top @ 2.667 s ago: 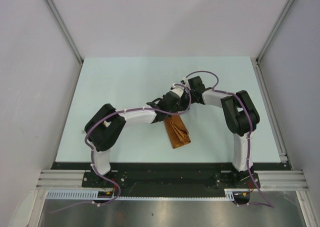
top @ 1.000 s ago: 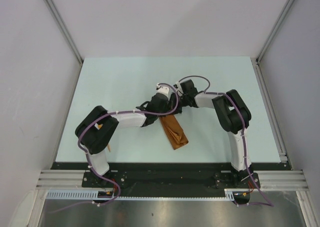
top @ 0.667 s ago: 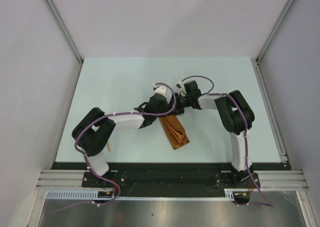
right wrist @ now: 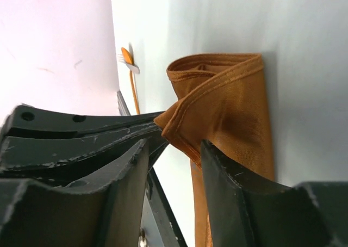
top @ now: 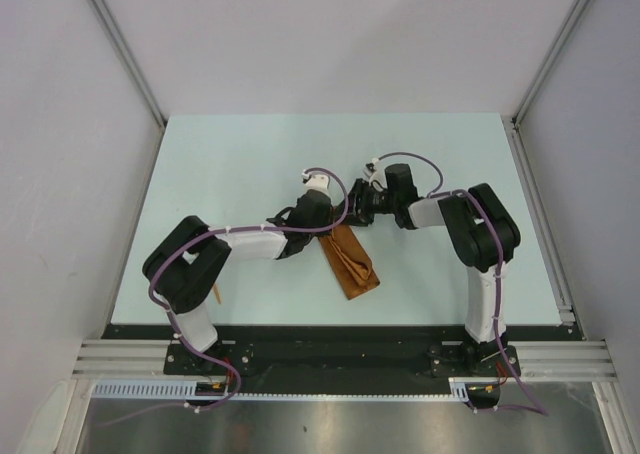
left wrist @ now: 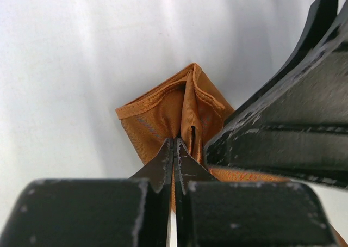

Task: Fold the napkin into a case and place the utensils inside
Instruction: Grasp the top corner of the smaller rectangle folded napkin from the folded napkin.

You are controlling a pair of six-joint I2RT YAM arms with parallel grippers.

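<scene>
The folded napkin (top: 351, 263) lay on the table (top: 240, 164). The left claw (left wrist: 174, 144) was pinched on one layer at its open end; the right claw (right wrist: 174, 147) stood half wide astride that corner, gripping nothing. Light, limp cloth, probably best taken at the hem

Legible text: none | labels, brands: none | numbers, signs: none | I read nothing on the napkin (left wrist: 163, 116).

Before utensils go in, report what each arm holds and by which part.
The left fingers are shut on the folded napkin, pinching a lifted corner of its top layer. The right fingers stand open around that corner, holding nothing.
</scene>
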